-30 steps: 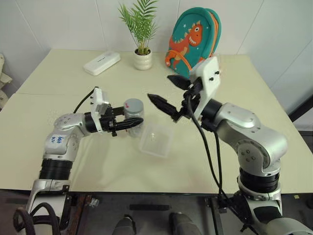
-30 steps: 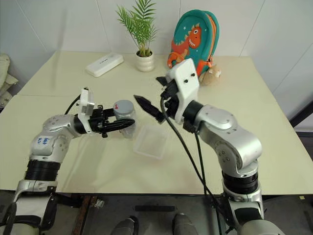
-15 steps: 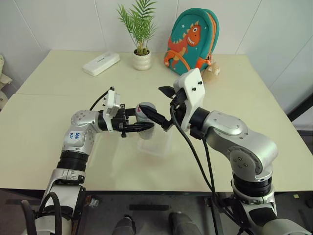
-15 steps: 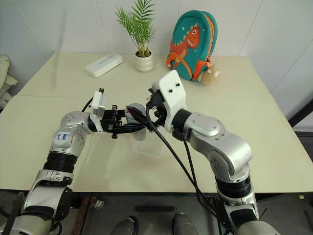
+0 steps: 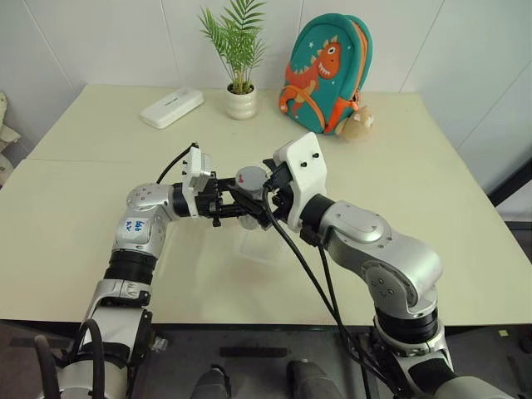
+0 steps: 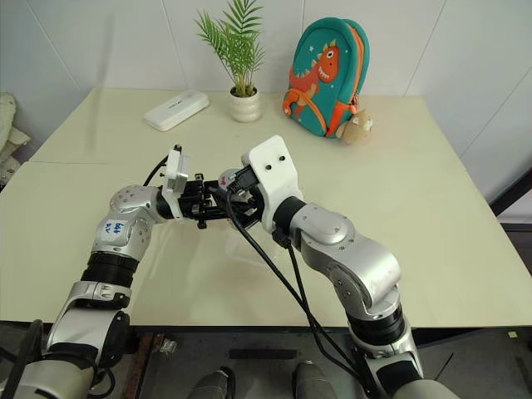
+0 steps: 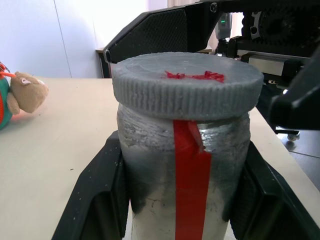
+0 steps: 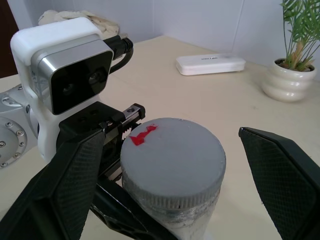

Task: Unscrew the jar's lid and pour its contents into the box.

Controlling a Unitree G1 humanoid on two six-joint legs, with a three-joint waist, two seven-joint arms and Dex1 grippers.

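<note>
The step in hand is, by my judgement, the start of the unscrewing: the jar (image 7: 185, 165) is being held up and the second hand is being placed around the lid (image 8: 172, 165), which is sitting fully on the jar. Nothing is poured yet.

In the left eye view the jar is in the middle of the frame, a little above centre, lifted over the desk (image 5: 100, 241). The box (image 5: 262, 248) is lying on the desk just below it in the picture, clear and hard to see, partly hidden behind the arms.

The left hand (image 5: 241, 208) is holding the jar by its body. In the left wrist view its two black fingers (image 7: 97, 200) are pressing on both sides of the jar, below the lid, and the red stripe is facing the camera.

The right hand (image 8: 172, 200) is standing wide. In the right wrist view its fingers (image 8: 280, 170) are lying on both sides of the lid with a clear gap on each side, so it is not touching the lid and is holding nothing.

The next move, I think, is calling for the right hand to close evenly on the ribbed edge of the lid, and then to turn it while the left hand is keeping the jar upright and firm, so that the contents are not spilling beside the box.
</note>
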